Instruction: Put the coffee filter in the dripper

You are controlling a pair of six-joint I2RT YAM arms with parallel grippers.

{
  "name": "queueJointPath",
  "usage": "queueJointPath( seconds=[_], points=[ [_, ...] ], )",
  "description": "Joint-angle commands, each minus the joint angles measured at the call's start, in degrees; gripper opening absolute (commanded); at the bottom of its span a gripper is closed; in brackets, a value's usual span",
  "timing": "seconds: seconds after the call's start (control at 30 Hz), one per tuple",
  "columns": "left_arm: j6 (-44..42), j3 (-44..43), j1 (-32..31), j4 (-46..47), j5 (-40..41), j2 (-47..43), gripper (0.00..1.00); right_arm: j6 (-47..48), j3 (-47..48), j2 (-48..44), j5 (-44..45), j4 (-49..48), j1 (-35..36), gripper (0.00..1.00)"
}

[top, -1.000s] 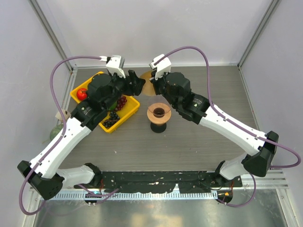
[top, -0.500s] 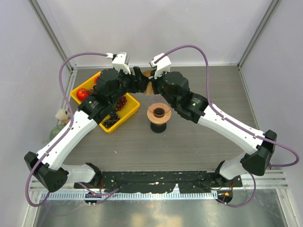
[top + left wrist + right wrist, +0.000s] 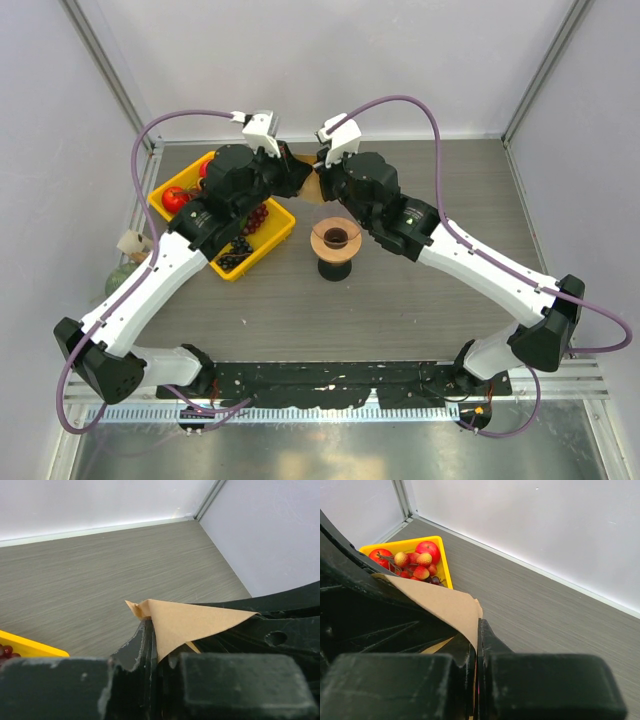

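The coffee filter [image 3: 311,184], a thin tan paper, hangs in the air at the back of the table between my two grippers. My left gripper [image 3: 298,179] is shut on one corner of it [image 3: 195,622]. From the other side my right gripper [image 3: 322,181] is shut on its opposite edge [image 3: 440,605]. In both wrist views the paper runs from the closed jaws toward the other arm's black body. The dripper [image 3: 336,240], with its wooden collar and black base, stands on the table just in front of and below the grippers, with no paper in it.
A yellow tray [image 3: 228,268] of fruit sits left of the dripper under the left arm; its rim [image 3: 405,544] shows in the right wrist view. A pale object [image 3: 130,243] lies off the table's left edge. The back wall runs close behind the grippers.
The left arm swung right, up to the filter held by the right gripper, and its jaws closed on the paper. The right arm has barely moved.
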State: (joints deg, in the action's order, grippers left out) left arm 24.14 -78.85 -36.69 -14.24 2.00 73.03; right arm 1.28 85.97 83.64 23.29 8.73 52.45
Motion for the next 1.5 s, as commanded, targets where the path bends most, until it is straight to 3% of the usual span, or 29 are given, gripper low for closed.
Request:
queueJointPath(
  seconds=[0.0,0.03,0.5,0.73,0.77,0.8,0.87,0.93,1.13,1.27,1.47],
  points=[
    [0.03,-1.13,-0.31,3.78,-3.65,-0.70,0.03,-2.41,1.56,-1.02,-1.31,-1.17,0.38,0.05],
    [0.12,-1.04,-0.32,3.87,-3.93,-0.70,0.00,-2.86,1.74,-1.02,-1.23,-1.17,0.38,0.05],
    [-0.06,0.98,-0.32,4.05,-5.78,-2.37,0.00,-12.35,-2.39,-4.44,-11.15,-1.26,-2.70,0.05],
    [1.34,-0.25,-0.32,-1.13,2.21,-2.46,0.00,-9.90,-2.65,-5.59,-7.39,-0.30,-2.88,0.05],
    [1.61,-0.08,-0.32,-1.58,3.26,-2.55,0.00,-9.46,-2.83,-5.76,-6.42,-0.12,-2.88,0.08],
    [1.70,0.10,-0.32,-1.84,3.80,-2.46,0.00,-8.93,-2.66,-5.94,-6.07,0.58,-2.96,0.22],
    [2.14,0.36,-0.32,-1.93,4.06,-2.46,0.00,-8.23,-2.74,-6.11,-5.62,1.46,-2.96,0.40],
    [2.14,0.36,-0.32,-2.02,3.80,-2.37,0.00,-7.61,-2.92,-6.46,-5.45,2.34,-3.05,0.49],
    [2.31,-0.78,-0.32,-4.30,3.63,-1.41,0.00,-1.55,-1.08,-7.08,-7.19,6.38,-3.14,0.60],
    [3.72,-1.74,-0.40,-6.23,2.22,-0.53,0.00,7.32,-0.02,-7.78,-11.42,9.46,-3.05,0.59],
    [5.39,-2.54,-0.32,-8.00,-0.94,0.62,0.00,9.80,0.68,-7.70,-12.39,12.71,-3.14,0.52]
  ],
)
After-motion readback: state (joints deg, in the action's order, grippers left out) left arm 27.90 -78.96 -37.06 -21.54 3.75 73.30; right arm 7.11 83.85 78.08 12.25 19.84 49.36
